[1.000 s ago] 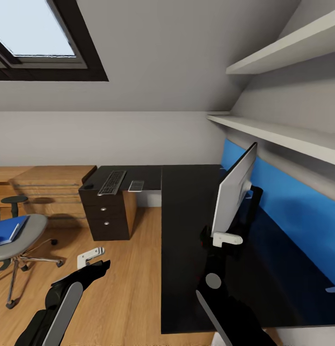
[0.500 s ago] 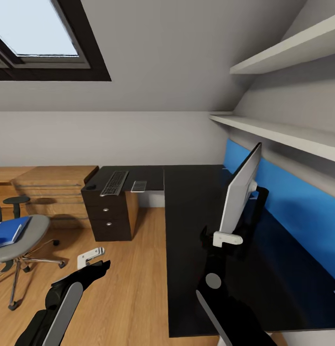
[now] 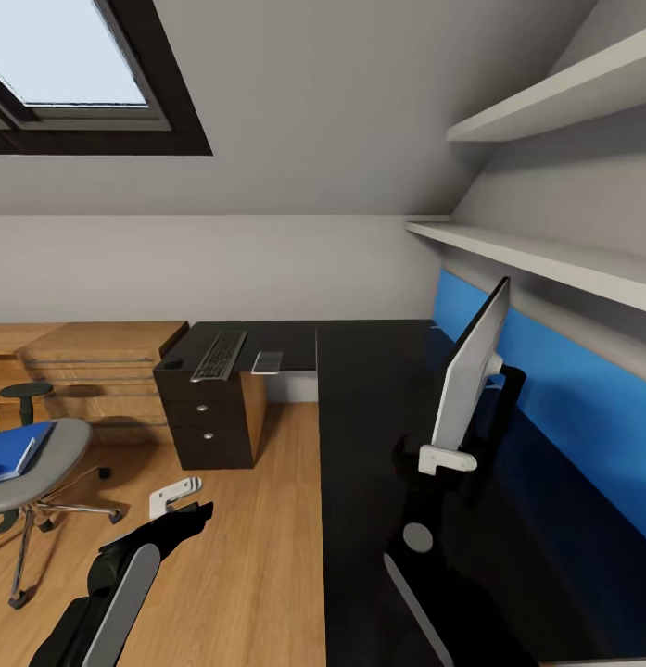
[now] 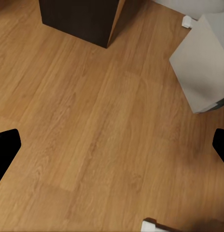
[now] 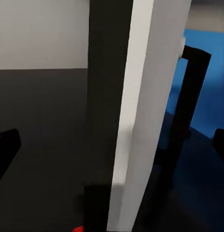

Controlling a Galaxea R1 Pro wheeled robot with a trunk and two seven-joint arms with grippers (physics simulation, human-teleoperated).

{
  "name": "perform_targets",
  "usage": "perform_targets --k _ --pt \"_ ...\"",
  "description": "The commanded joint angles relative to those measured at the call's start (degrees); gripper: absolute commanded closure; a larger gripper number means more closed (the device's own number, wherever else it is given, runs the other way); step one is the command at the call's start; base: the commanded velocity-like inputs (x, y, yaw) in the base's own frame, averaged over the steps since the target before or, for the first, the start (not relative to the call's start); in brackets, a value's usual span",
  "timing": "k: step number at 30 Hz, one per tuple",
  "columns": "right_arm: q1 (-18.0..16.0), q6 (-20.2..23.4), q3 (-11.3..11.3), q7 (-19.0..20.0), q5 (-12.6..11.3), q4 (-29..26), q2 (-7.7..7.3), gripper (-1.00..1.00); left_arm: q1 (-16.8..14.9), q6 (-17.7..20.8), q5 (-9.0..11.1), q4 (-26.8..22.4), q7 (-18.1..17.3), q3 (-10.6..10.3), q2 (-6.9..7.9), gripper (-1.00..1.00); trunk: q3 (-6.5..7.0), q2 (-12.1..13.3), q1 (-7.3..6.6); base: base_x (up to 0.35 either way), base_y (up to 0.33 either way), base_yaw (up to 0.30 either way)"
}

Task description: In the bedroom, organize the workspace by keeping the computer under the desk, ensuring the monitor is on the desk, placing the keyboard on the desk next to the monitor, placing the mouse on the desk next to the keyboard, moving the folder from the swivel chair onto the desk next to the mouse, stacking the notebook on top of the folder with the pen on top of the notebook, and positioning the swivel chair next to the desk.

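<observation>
The right gripper point(image 3: 443, 460) was open around the monitor point(image 3: 471, 366), top-heavy and fragile, on the desk point(image 3: 369, 389).

The left arm point(image 3: 119, 584) was built of glossy black shells with a long light-grey panel set along its forearm, and it narrowed to a black wedge-shaped wrist carrying a small white bracket-like piece point(image 3: 172, 496) at its end. The right arm point(image 3: 434, 602) was likewise black, with a slim grey stripe along its side, a round grey disc point(image 3: 417, 537) set flat into the wrist joint, and a white block-shaped mount point(image 3: 446, 459) above that. In both wrist views the fingertips point(image 4: 6, 150) appeared as plain matte black, rounded tabs without markings.
</observation>
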Motion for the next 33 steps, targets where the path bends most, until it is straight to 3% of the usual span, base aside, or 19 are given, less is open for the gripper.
perform_targets --k 1,13,26,33 --pt "-0.06 0.56 -0.15 -0.32 -0.12 -0.08 -0.02 -1.00 -0.05 0.07 0.60 -0.06 0.60 -0.13 0.05 -1.00 -0.07 -0.05 0.01 0.008 0.000 0.000" --pt "-0.06 0.48 -3.72 0.23 -0.19 2.51 -0.02 -1.00 -0.05 0.07 0.60 -0.06 0.60 -0.20 0.04 -1.00 -0.07 -0.05 0.01 0.002 0.000 0.000" --pt "-0.06 0.48 -4.02 0.30 -0.20 2.70 -0.02 -1.00 -0.05 0.10 0.60 -0.06 0.51 -0.20 0.05 -1.00 -0.07 -0.05 0.01 -0.060 -0.055 0.000" --pt "-0.06 0.53 -4.02 0.30 -0.13 2.76 0.02 -1.00 -0.05 0.08 0.60 -0.06 0.68 -1.85 0.12 -1.00 -0.07 -0.05 0.01 -0.215 -0.165 0.000"
